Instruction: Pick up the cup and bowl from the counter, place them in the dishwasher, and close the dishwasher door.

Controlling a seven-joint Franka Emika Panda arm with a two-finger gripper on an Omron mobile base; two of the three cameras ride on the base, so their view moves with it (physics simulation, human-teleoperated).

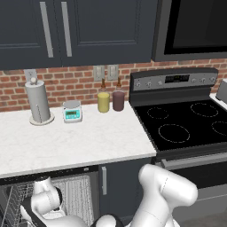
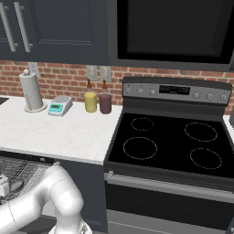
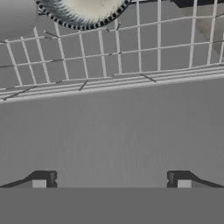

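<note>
The two-finger gripper hangs with its dark tips spread wide and nothing between them, over the plain grey inside of the dishwasher door, with the silver wire rack beyond them. The shallow speckled bowl with a dark rim sits in that rack, a plain grey rounded form beside it.

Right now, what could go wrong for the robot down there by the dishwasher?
The open gripper hangs low over the dishwasher door; swinging the door up now might hit it. The bowl and cup sit close together on the wire rack, so a bump could knock them together.
</note>
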